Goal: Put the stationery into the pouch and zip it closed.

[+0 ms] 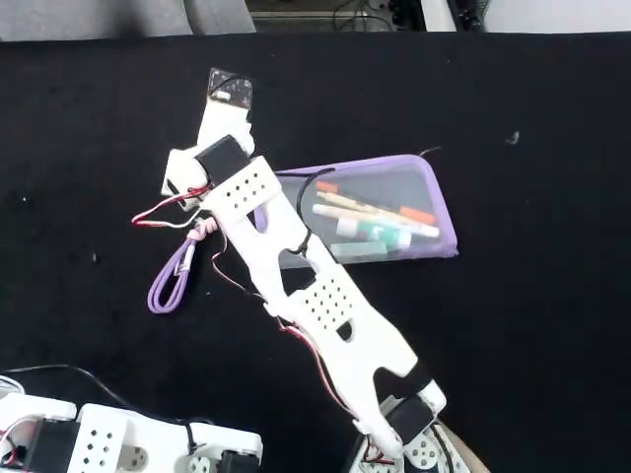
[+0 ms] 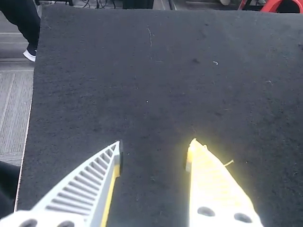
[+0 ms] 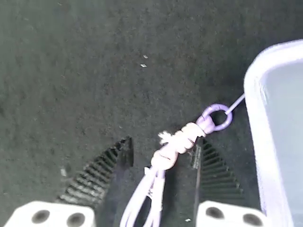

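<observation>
**Right pincer (image 3: 162, 144) poised astride zip cord of filled pouch (image 1: 380, 162)**

Ribbed black fingers (image 3: 102, 172) of the right pincer stood apart, released, on either side of the pale knotted cord (image 3: 177, 142), gripping nothing. Just beyond the knot, a small purple ring (image 3: 215, 117) joined the cord by a thin link to the pouch's corner. From the knot, the purple strap loop (image 1: 170, 281) trailed out flat across the desk (image 1: 532, 325). The clear, purple-edged pouch lay at mid-desk, partly under the right arm, with the stationery (image 1: 375, 219), pens and markers, lying inside it.

By that showing, the loading looked done and the zipping was the step in hand. Whether the zip was open or drawn could not be told. The likely next move called for the fingers to clench on the knot and pull it along the pouch's upper edge, with the pouch itself liable to slide unless held.

At the near corner, the left pincer (image 2: 155, 146) hung released over bare desk, well apart from the pouch. Black matting covered the desk; grey carpet floor (image 2: 14, 109) ran beside it, and cables (image 1: 345, 15) lay behind.
</observation>
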Available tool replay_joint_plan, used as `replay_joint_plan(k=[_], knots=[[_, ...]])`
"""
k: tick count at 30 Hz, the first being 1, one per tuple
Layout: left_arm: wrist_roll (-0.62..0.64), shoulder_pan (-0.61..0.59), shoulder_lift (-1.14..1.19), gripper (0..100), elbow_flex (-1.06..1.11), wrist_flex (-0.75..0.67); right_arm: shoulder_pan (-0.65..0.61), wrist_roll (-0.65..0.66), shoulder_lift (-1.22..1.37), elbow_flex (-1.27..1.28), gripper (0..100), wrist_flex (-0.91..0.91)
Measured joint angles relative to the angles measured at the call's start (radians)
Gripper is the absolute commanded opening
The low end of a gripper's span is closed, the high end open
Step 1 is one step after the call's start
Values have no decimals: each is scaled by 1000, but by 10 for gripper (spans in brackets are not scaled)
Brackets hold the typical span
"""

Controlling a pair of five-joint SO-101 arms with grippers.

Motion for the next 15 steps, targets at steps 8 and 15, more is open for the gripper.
replay_joint_plan(k=[8,15], knots=[[0,0,0,232,0,0,-32,0,0,250,208,0],[0,0,0,232,0,0,-34,0,-3,379,208,0]])
